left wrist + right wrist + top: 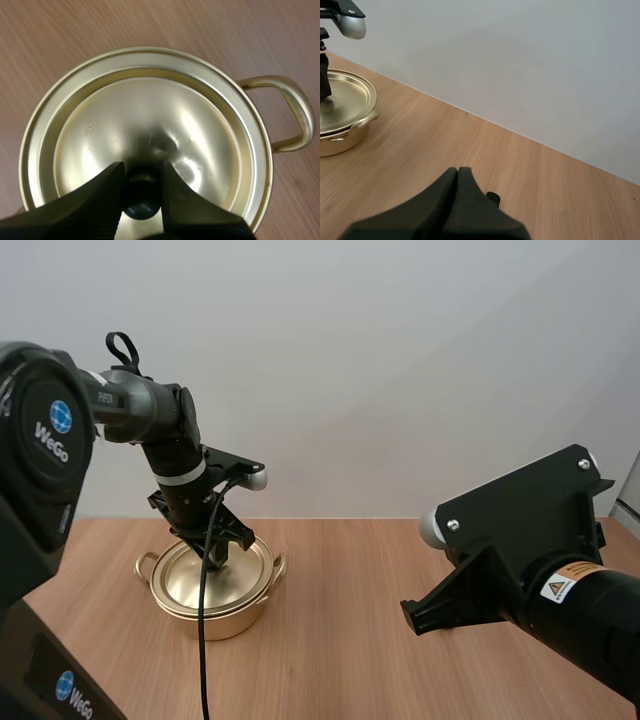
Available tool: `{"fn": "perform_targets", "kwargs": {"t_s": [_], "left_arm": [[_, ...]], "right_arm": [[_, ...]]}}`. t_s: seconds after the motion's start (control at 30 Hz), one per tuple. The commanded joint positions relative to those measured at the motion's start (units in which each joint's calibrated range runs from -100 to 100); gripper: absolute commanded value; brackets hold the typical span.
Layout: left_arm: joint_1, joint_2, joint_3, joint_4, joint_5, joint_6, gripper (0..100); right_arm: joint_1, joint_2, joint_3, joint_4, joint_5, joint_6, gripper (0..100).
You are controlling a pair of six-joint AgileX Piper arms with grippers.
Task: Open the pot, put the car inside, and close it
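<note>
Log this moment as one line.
left claw: shut on knob | lid: on pot | right claw: shut, empty, over table

Lid (150,120) shuts off pot (212,618) interior; knob (141,199) partly hidden btwn left gripper (142,169) fingers. In right wrist view pot's cut by frame edge. Small dark bit (493,198) beside right gripper (457,172) too small to ID.

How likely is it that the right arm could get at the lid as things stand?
Probably no: the left gripper is shut on the knob of the lid, covering the one handhold. The right gripper, shut, hangs over the table, off to one side of the pot.
</note>
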Motion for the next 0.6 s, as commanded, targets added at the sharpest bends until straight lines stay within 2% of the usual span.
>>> {"fn": "perform_targets", "kwargs": {"t_s": [0.0, 0.2, 0.37, 0.47, 0.57], "left_arm": [[0.03, -1.3, -0.7, 0.1, 0.8, -0.1, 0], [0.03, -8.3, -7.8, -1.1, 1.8, -0.1, 0], [0.03, -16.4, -18.3, -4.7, -4.2, -0.4, 0], [0.03, -21.5, -26.0, -7.0, -13.3, -2.6, 0], [0.03, -26.8, -32.4, -11.0, -28.7, -3.6, 0]], "right_arm": [[0.1, 0.0, -0.1, 0.0, 0.0, 0.0, 0], [0.1, 0.0, -0.1, 0.0, 0.0, 0.0, 0], [0.1, 0.0, -0.1, 0.0, 0.0, 0.0, 0], [0.1, 0.0, -0.1, 0.0, 0.0, 0.0, 0], [0.1, 0.0, -0.1, 0.0, 0.2, -0.1, 0]]}}
